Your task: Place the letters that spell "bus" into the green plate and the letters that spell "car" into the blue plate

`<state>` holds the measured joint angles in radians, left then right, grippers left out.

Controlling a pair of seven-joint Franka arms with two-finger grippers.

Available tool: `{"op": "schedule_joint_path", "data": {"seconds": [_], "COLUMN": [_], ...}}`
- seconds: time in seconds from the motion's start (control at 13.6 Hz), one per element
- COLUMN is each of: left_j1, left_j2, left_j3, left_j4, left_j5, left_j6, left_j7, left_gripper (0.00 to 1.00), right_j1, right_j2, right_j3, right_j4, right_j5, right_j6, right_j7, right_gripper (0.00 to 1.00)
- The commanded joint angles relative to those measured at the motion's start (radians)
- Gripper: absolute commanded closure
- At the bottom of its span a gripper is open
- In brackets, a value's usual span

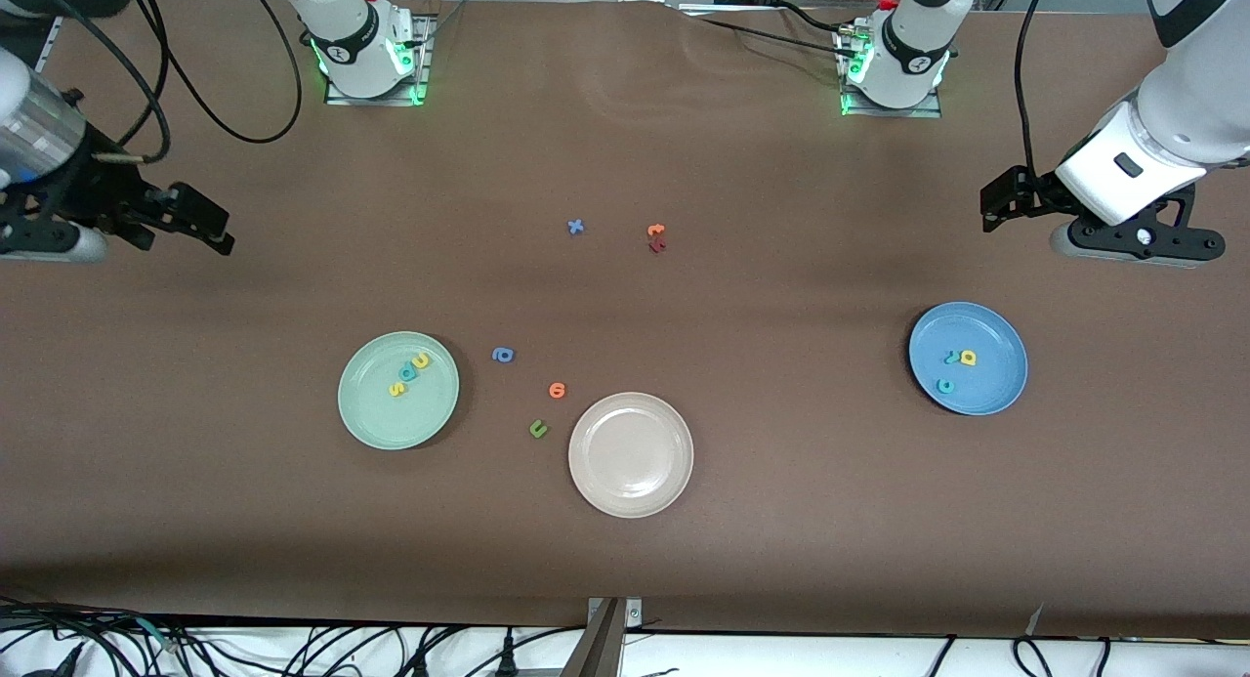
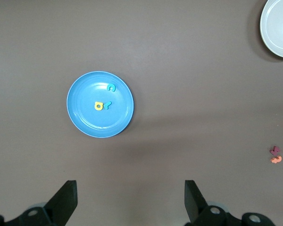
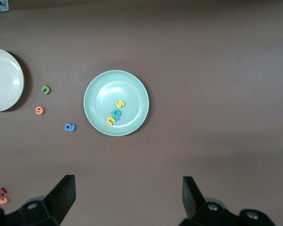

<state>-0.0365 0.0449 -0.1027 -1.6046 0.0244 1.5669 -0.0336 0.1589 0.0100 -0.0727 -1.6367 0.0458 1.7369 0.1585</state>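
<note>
Mint-green plate (image 3: 116, 103) under the spread, empty right gripper (image 3: 127, 200) holds b, u, s (image 3: 116, 113); blue plate (image 2: 100, 104) under the spread, empty left gripper (image 2: 131, 202) holds c, a, r (image 2: 104, 101). Sorting looks incomplete.

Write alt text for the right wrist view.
A green plate on a brown table holds yellow "s", teal "b" and yellow "u"; the open right gripper hangs above, empty.

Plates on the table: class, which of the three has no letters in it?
The beige-white plate, nearest the front camera. Its dish is bare, while the green plate and the blue plate each hold three small foam letters.
</note>
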Motion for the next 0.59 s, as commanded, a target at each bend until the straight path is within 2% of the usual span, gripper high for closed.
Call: {"op": "schedule_joint_path", "data": {"seconds": [0.0,0.51], "left_j1": [0.003,0.001], "left_j2": [0.010,0.010], "left_j3": [0.003,0.003], "left_j4": [0.031,0.031], "left_j5": [-0.015,-0.015], "left_j6": [-0.024,-0.024], "left_j7": [0.021,0.020], "left_gripper": [0.00,0.00], "right_j1": [-0.007,-0.070], "right_j2": [0.005,0.022], "right_j3": [0.001,0.039], "right_j4": [-0.002,0.026], "right_j5": [0.023,0.003], "right_j6": [-0.001,-0.002], "right_j7": [-0.016,-0.066], "right_gripper": [0.00,0.00]}}
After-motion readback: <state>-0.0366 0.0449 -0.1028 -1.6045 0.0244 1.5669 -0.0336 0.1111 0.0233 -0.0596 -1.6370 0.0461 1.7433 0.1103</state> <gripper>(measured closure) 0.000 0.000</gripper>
